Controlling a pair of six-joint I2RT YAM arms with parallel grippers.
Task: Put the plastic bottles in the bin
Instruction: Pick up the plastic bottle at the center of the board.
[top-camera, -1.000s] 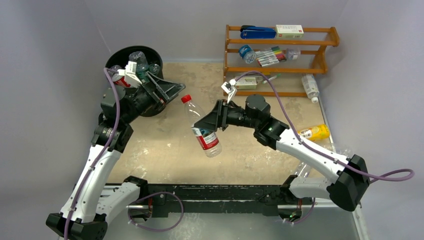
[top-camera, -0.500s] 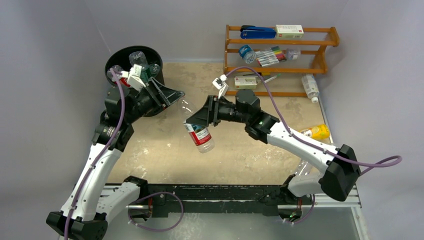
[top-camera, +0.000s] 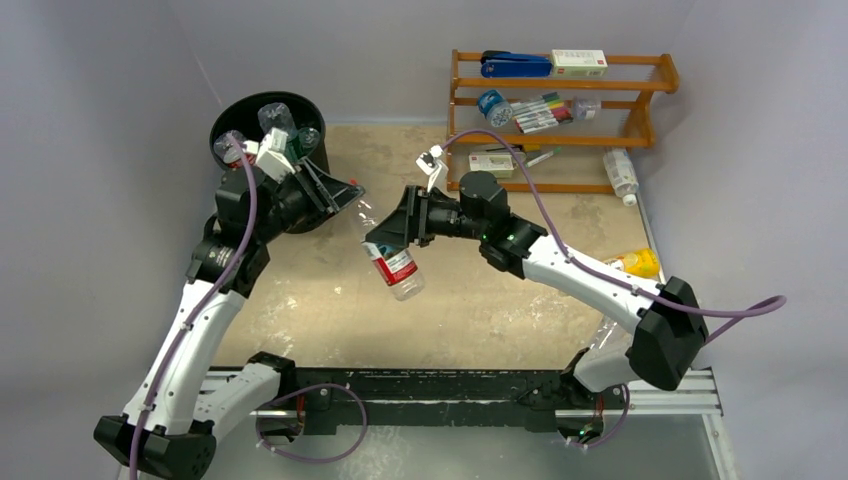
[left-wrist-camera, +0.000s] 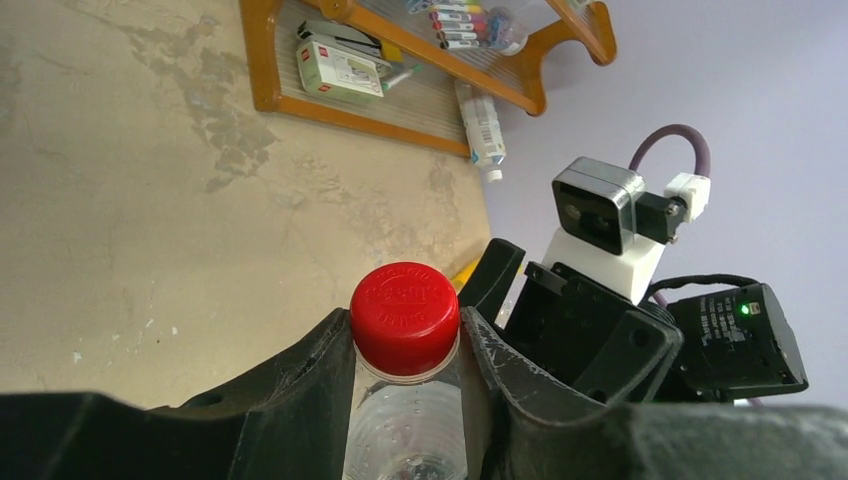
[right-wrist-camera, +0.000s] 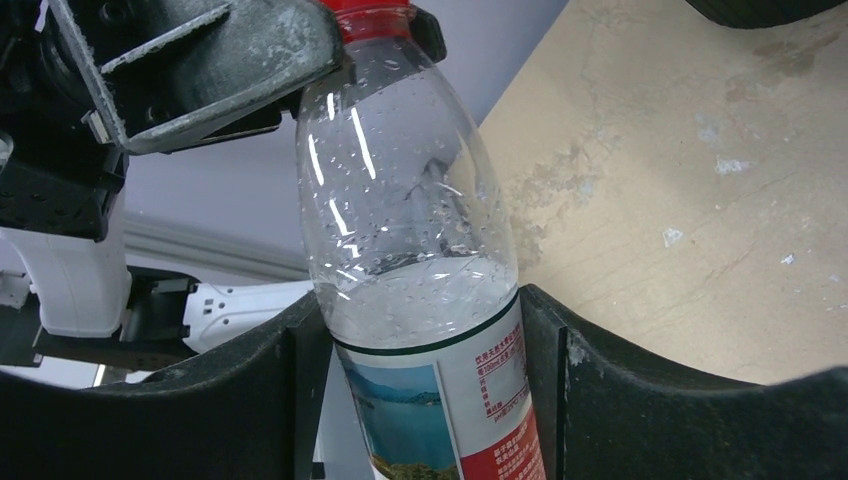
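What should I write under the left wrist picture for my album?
The left gripper flanks the neck of the red-capped bottle, wooden rack beyond.

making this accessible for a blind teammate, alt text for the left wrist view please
A clear bottle with a red cap sits between the left gripper's black fingers at the bottom edge. Beyond it are the right wrist camera, the beige table and an orange wooden rack.
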